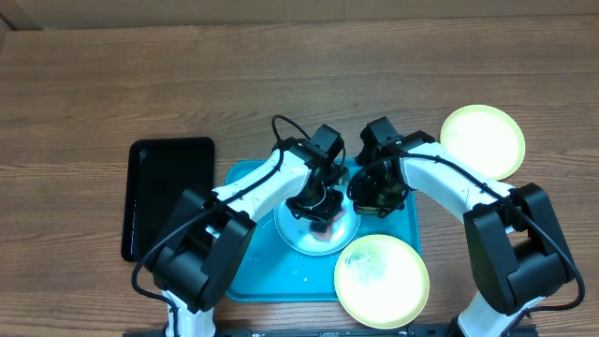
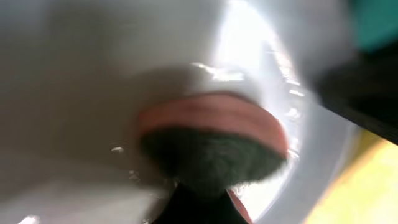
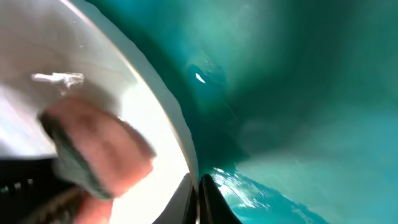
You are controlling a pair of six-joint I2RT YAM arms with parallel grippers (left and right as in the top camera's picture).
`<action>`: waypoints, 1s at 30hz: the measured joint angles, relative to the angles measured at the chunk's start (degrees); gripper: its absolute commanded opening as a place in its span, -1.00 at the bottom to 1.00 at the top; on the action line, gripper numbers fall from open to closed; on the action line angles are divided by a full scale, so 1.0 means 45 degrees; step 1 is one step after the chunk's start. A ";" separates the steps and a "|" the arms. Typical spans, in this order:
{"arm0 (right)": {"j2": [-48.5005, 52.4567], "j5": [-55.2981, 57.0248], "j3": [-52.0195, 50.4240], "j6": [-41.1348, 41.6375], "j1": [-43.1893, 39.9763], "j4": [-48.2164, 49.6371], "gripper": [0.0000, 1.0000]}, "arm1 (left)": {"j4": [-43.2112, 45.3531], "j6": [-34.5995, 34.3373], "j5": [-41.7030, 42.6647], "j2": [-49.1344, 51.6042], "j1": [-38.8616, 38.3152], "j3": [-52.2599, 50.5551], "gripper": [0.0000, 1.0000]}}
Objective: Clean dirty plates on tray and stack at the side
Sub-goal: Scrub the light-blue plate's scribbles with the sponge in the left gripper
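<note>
Pressing a sponge (image 2: 211, 146) down onto the light blue plate (image 1: 292, 234), the left gripper (image 1: 320, 208) has its jaws closed on the sponge, a pink layer under a dark green scouring face, and that pink layer is against the plate's white centre. The plate lies flat in the middle of the tray (image 1: 251, 276).

The right gripper (image 1: 367, 192) is over the tray's right half, at the right edge of that same plate. In the right wrist view its jaws are closed with the plate's pale rim running down between the dark fingertips, so it appears to pinch the rim, though the frame is blurred. The sponge shows there too, left of the rim.

One yellow-green plate (image 1: 382, 279) sits at the tray's near right corner, overhanging the rim onto the table (image 1: 281, 75). The second yellow-green plate (image 1: 482, 140) rests on the table beyond the tray's far right corner, well apart from the other two. Small wet glints show on the tray floor near the front.

A black tray (image 1: 168, 197) lies on the table just left of the tray, not touching it.
</note>
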 measured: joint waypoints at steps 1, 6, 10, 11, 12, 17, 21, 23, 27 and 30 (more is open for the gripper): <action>0.0005 -0.0034 0.0000 0.0005 0.0010 0.0034 -0.92 | -0.0063 -0.0301 -0.0374 -0.0010 0.0044 0.0029 -0.92; 0.0005 -0.0151 0.0000 0.0005 0.0019 0.0092 -0.92 | -0.0112 -0.1501 -0.2710 -0.0209 0.0374 0.0102 -0.92; 0.0005 -0.0272 0.0000 0.0010 0.0024 0.0083 -0.92 | 0.0102 -0.1948 -0.4046 -0.0262 0.0787 0.0107 -0.92; 0.0005 -0.0306 0.0000 0.0015 0.0024 0.0083 -0.92 | 0.0131 -0.2021 -0.4381 -0.0262 0.0855 0.0112 -0.92; 0.0005 -0.0350 0.0000 0.0015 0.0019 0.0073 -0.92 | 0.0165 -0.2123 -0.4775 -0.0262 0.0933 0.0117 -0.92; 0.0005 -0.0612 0.0015 0.0024 0.0053 0.0097 -0.92 | -0.0306 -0.2215 -0.5916 -0.0262 0.1127 0.0131 -0.92; 0.0005 -0.0889 0.0015 0.0015 0.0121 0.0112 -0.92 | -0.1253 -0.2191 -0.6105 -0.0262 0.1127 0.0131 -0.92; 0.0005 -0.0962 0.0015 0.0019 0.0131 0.0087 -0.92 | -0.1535 -0.1982 -0.5979 -0.0262 0.1127 0.0131 -0.92; 0.0005 -0.0821 0.0015 0.0010 0.0131 -0.0102 -0.92 | -0.1715 -0.1253 -0.5299 -0.0262 0.1151 0.0131 -0.91; 0.0005 -0.0641 0.0015 0.0005 0.0117 -0.0175 -0.92 | -0.1715 -0.0685 -0.4639 -0.0262 0.1146 0.0126 -0.92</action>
